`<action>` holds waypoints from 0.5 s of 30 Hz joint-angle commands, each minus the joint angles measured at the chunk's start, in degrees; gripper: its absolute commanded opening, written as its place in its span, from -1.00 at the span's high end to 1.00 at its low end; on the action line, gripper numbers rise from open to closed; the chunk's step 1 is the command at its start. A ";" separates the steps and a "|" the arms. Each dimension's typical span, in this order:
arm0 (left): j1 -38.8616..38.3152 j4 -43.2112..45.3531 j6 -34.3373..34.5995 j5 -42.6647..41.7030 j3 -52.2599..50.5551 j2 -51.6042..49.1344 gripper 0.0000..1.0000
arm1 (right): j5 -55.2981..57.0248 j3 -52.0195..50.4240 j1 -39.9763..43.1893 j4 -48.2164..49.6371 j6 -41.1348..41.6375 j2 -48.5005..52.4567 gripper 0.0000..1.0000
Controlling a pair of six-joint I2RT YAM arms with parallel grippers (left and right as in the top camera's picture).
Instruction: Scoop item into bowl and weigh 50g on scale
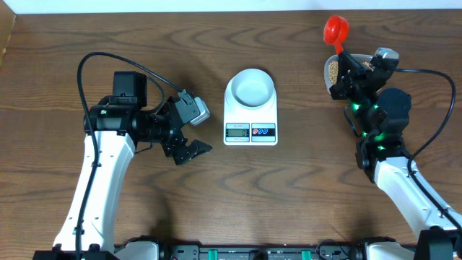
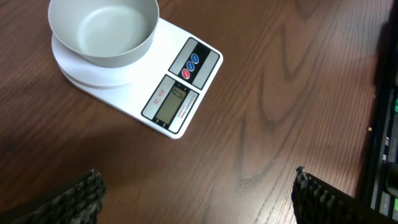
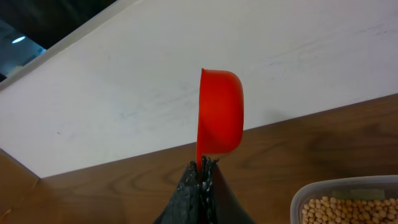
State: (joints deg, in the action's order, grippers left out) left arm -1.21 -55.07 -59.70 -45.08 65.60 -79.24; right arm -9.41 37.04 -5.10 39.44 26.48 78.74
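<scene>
Entry: small round tan beans (image 3: 348, 210), which I judge loose, light, prone to rolling. My right hand (image 3: 200, 169) clenches red plastic scoop (image 3: 221, 112) by its handle; left hand (image 2: 199, 190) released.

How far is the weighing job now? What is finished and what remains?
Done: the bowl sits on the scale, but empty. In hand: the right fingers are shut on the handle of the red scoop, near the tub of beans; the left fingers stand open, holding nothing. Left: scooping beans into the bowl and reaching the weight.

Empty white bowl (image 1: 250, 87) sits upright on flat white scale (image 1: 250, 132); tan beans (image 3: 347, 210) lie in a clear tub (image 3: 311, 194), well apart.
</scene>
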 commanded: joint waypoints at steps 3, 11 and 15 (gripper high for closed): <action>0.28 -0.28 0.92 -0.76 1.01 0.44 -0.96 | 0.02 1.44 0.17 -0.02 -0.87 0.15 0.98; 3.10 -1.90 1.77 -2.75 1.03 0.44 -0.96 | 0.00 1.44 0.17 -0.04 -0.87 0.15 0.98; 3.34 -2.80 1.75 -3.58 1.25 0.44 -0.96 | -0.24 1.44 0.13 -0.09 -0.85 0.15 0.98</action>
State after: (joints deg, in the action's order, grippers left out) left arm 1.83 -57.06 -58.43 -46.46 65.60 -79.24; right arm -9.39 37.04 -5.10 39.42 26.48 78.74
